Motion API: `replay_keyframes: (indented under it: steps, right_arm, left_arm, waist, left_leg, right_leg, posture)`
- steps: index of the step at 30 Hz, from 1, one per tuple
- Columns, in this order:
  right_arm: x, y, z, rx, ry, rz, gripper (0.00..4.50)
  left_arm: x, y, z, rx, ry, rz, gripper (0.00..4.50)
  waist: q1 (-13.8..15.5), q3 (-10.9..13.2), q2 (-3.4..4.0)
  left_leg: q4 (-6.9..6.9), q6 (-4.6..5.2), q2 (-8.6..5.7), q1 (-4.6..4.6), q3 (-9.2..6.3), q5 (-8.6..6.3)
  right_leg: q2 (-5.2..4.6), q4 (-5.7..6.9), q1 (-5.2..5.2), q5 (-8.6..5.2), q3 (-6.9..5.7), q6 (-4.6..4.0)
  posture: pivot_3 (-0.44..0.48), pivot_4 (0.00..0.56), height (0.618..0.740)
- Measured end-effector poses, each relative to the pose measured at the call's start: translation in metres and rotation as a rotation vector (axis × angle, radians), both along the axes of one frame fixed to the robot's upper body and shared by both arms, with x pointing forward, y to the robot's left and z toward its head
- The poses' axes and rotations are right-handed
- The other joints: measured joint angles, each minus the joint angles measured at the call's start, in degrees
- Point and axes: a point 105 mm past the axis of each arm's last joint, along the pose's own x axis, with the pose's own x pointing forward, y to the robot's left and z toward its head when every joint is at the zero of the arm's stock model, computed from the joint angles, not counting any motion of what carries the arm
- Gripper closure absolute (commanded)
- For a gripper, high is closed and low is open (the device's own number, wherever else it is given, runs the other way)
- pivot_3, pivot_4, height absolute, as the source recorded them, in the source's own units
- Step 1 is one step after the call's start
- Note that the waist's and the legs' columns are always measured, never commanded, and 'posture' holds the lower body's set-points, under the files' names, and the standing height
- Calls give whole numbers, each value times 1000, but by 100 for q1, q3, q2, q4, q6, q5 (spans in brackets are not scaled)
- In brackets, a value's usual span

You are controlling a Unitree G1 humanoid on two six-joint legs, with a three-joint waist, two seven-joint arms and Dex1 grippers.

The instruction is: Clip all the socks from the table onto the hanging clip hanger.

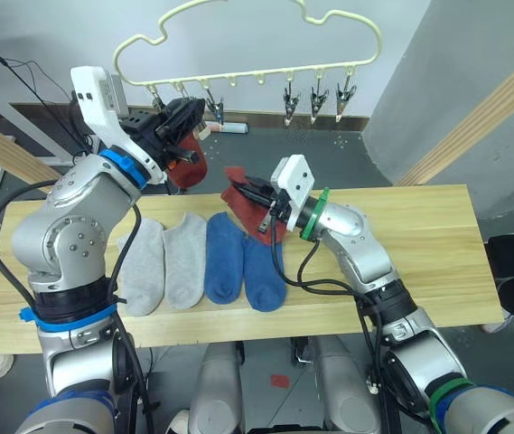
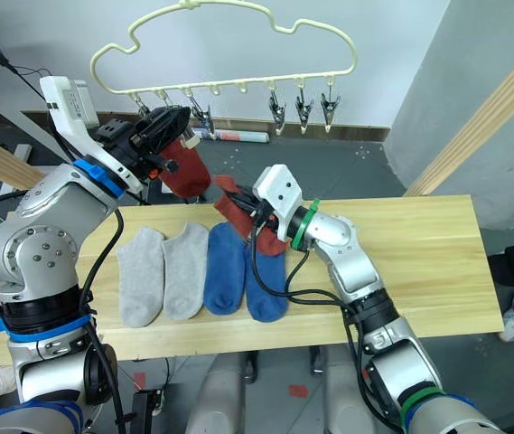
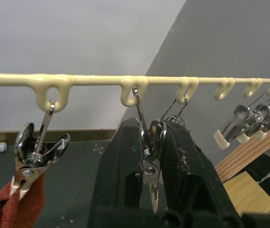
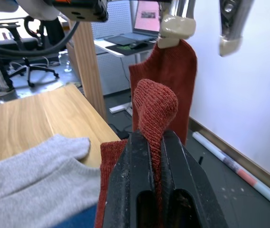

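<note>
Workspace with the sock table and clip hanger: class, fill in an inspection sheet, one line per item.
Surface: wooden table, right part bare.
Job's things: two grey socks and two blue socks lie side by side; one red sock hangs from a clip on the clip hanger.
Clutter: nothing seen.
Grippers: left gripper squeezes the second clip; right gripper grips the other red sock, lifted.
Cables: black cables run along both arms.
Surroundings: white wall, dark floor, wooden beam.
</note>
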Motion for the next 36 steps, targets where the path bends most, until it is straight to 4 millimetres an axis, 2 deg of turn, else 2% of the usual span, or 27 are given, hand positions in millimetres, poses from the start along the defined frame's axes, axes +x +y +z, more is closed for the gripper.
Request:
replay_keyframes:
  steps: [6,14,26,36]
  right_arm:
    - [0,15,13,35,-18,30,4500]
    - [12,24,26,94,-10,12,4500]
    - [16,37,26,116,17,31,4500]
    - [15,38,28,137,25,39,4500]
  left_arm:
    - [-2,-3,0,-16,18,-13,4139]
    - [-3,-2,0,-60,43,-16,4139]
    - [-3,0,5,-94,42,-11,4139]
    - [-4,-3,4,-100,56,-31,4139]
  waist:
    - [8,0,0]
    - [10,0,0]
    - [10,0,0]
    - [10,0,0]
  left_leg:
    - [0,0,1,0,-1,0]
    - [1,0,1,0,-1,0]
    - [2,-1,1,0,-2,1]
    - [2,-1,1,0,-2,1]
  right_leg:
    - [0,2,0,0,-2,-1]
    - [-1,3,0,8,-4,-13]
    - [-1,3,0,18,-5,-31]
    - [-1,5,0,19,-6,-32]
  posture:
    - [5,488,740]
    - [4,478,740]
    - [-3,463,740]
    - [-2,462,740]
